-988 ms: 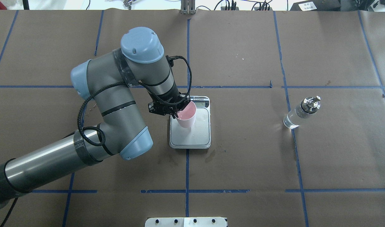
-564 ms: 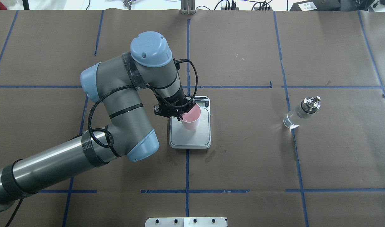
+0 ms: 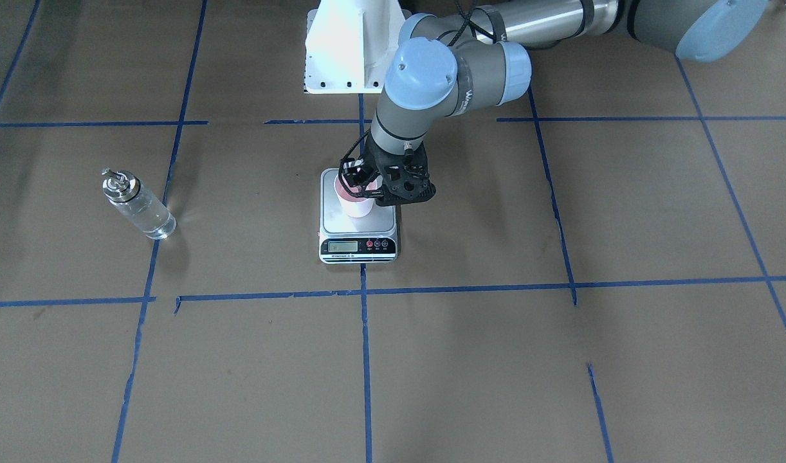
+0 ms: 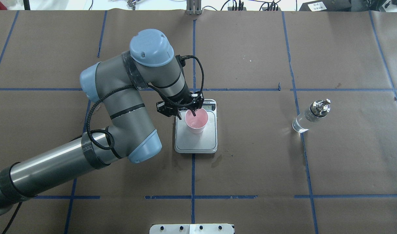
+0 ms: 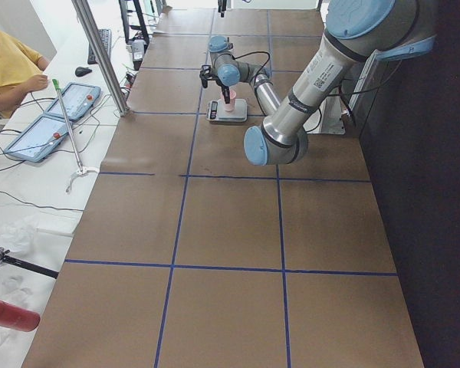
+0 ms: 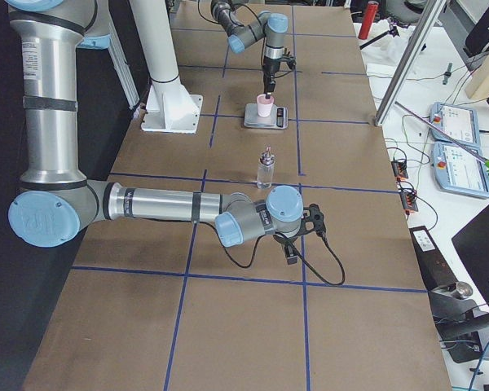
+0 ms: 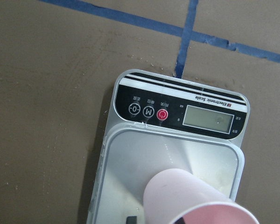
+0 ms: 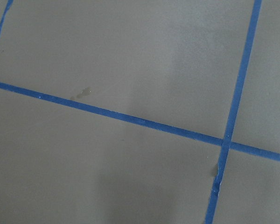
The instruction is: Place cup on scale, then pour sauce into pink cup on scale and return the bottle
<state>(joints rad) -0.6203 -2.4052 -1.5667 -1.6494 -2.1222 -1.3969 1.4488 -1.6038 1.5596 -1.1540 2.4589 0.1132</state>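
- The left gripper [image 4: 189, 112] hangs over the far, robot's-left edge of the cup's rim, pointing down.
- One finger [image 4: 193, 112] dips inside the cup's mouth. The wrist view shows a dark fingertip [image 7: 130, 218] low outside the wall, so the fingers straddle the wall.
- The opening is narrow. I cannot tell whether the fingers press the wall or stand just clear of it.
- The cup [image 4: 196, 121] stands upright on the scale [image 4: 192, 143], on the half of the plate nearer the display. Its pink inside holds nothing visible.
- The right gripper [image 6: 290, 254] shows only in the side views, low over the bench [image 4: 250, 162] and near a crossing of blue tape lines [image 8: 130, 119]. Whether it is open or closed cannot be told.
- The bottle [image 4: 310, 116] stands upright on the bench, well apart from the scale on the robot's right. It holds clear liquid [image 4: 300, 124] and nothing touches it.
- Writing: the scale's black strip reads "Electronic Scale" [image 7: 210, 99].
- The round buttons [image 7: 148, 112] are marked "-0-", "M" and a red power sign. The small characters above them are illegible.
- The display [image 7: 208, 117] shows no digits that can be read.
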